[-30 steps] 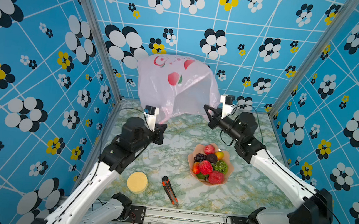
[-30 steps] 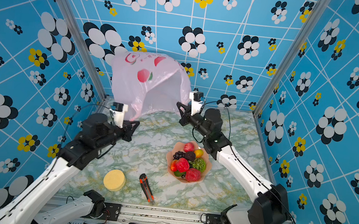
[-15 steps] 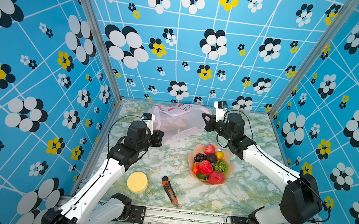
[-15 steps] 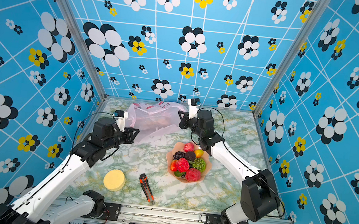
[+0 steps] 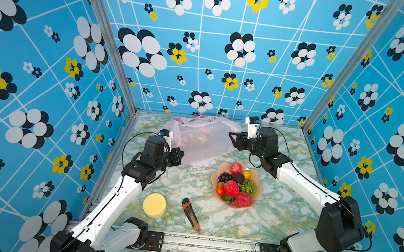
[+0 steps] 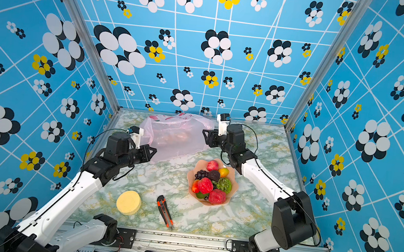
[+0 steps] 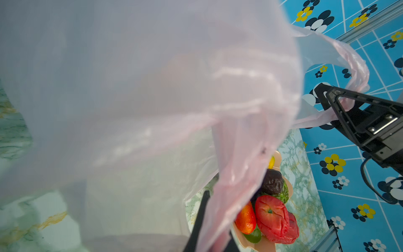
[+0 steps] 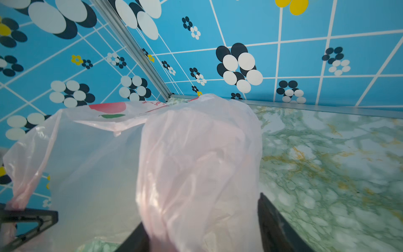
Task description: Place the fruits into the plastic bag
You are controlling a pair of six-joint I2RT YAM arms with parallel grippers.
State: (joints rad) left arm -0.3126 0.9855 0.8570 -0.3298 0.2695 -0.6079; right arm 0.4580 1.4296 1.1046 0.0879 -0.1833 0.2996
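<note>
- One plastic bag (image 5: 202, 137) lies crumpled on the bench (image 5: 276, 216), just behind the bowl (image 5: 261, 189) on its back wall (image 5: 203, 55) side.
- Your left pincer (image 5: 179, 155) sits off the bowl's left-arm side, at the near edge of the bag. It is clamped fully together on the film. In the left wrist view that film drapes over it and hides most of the scene.
- Your right pincer (image 5: 232, 138) hangs behind the bowl at the other end of the bag. Its fingers (image 8: 274, 227) stand wide apart. Bag film bulges between them, but they are not closed on it.
- Every one of the fruits (image 5: 235, 186) you can make out is heaped in the bowl, clear of the bag: bumpy red ones, dark grapes, a green spiky one and a yellow-red mango.
- Orange-brown shapes show through the bag; you cannot tell what they are.
- In front of the bowl, toward the left arm's side, lie a utility knife (image 5: 191, 215) and, farther out, a sponge disc (image 5: 154, 205).
</note>
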